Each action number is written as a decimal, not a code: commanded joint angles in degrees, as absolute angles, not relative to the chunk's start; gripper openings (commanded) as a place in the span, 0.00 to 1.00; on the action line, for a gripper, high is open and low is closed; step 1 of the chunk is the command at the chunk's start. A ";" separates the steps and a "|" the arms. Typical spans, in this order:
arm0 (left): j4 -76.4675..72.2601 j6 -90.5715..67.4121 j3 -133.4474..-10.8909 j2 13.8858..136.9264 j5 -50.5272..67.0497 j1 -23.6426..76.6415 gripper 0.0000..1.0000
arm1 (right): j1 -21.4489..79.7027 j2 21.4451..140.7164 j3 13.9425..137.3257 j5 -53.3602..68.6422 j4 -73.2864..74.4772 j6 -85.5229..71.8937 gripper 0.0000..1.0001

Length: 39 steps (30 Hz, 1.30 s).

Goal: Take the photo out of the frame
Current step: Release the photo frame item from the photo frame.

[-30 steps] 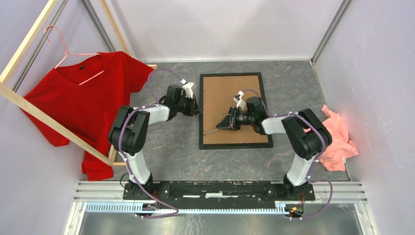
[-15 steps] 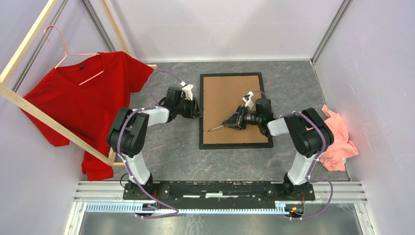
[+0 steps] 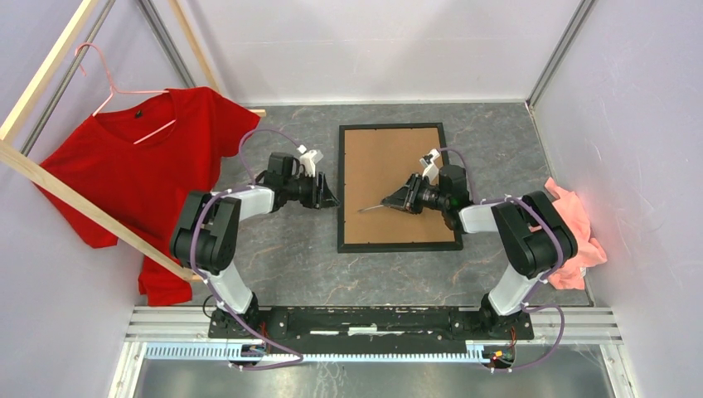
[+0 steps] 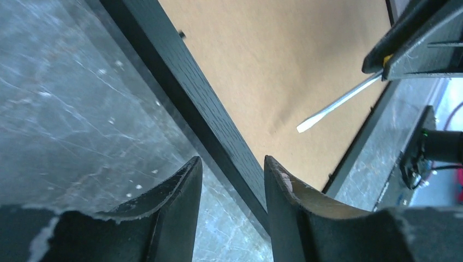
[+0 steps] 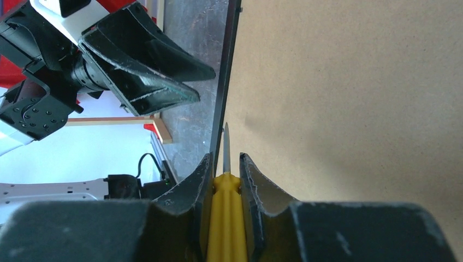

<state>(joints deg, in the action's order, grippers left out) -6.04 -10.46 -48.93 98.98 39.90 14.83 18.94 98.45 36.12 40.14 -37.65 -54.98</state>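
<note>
Your right pincer (image 5: 225, 159) is clamped on the yellow handle of a screwdriver (image 5: 225, 218). The blade sits low over the brown backing board (image 3: 390, 166), aimed at the left rail of the frame (image 4: 191, 93). Your left pincer (image 4: 232, 162) is half-parted and holds nothing, just beside that rail. The frame lies face down mid-worktop (image 3: 282, 257), toward the far edge, and the photo is hidden under the board. A steep dig could gouge the board or crease the print. With nothing bracing it, the frame could skid. No writing is readable.

Marbled grey table (image 3: 282, 265): frame (image 3: 399, 246), pink cloth (image 3: 572, 240)
</note>
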 commanded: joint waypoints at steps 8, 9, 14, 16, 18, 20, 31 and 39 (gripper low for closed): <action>-8.88 -11.82 -46.27 104.16 52.50 14.59 0.43 | 24.16 99.50 36.51 35.80 -39.40 -52.67 0.00; -8.90 -11.90 -46.24 104.61 52.69 14.59 0.43 | 24.55 99.93 36.60 35.89 -39.34 -52.94 0.00; -9.88 -12.71 -45.82 104.98 53.01 14.61 0.40 | 24.76 100.37 36.39 35.81 -39.70 -53.48 0.00; -10.42 -13.11 -45.58 104.96 53.02 14.58 0.39 | 24.74 100.52 36.30 35.85 -40.29 -53.73 0.00; -10.46 -13.40 -45.53 104.94 52.78 14.60 0.38 | 24.83 100.84 36.47 35.83 -40.32 -53.72 0.00; -10.46 -13.68 -45.53 104.74 52.36 14.68 0.37 | 24.84 101.26 36.80 35.60 -40.18 -53.46 0.00; -10.23 -15.51 -45.69 104.09 50.65 14.81 0.33 | 25.35 103.40 37.70 36.30 -40.94 -55.34 0.00; -10.90 -15.82 -45.51 104.24 50.48 15.59 0.33 | 25.75 104.19 37.80 36.99 -41.60 -56.42 0.00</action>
<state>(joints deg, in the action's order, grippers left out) -8.27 -14.04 -45.93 104.62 50.81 14.33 25.15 103.20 36.62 37.34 -40.69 -56.62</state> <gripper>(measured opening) 0.337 0.245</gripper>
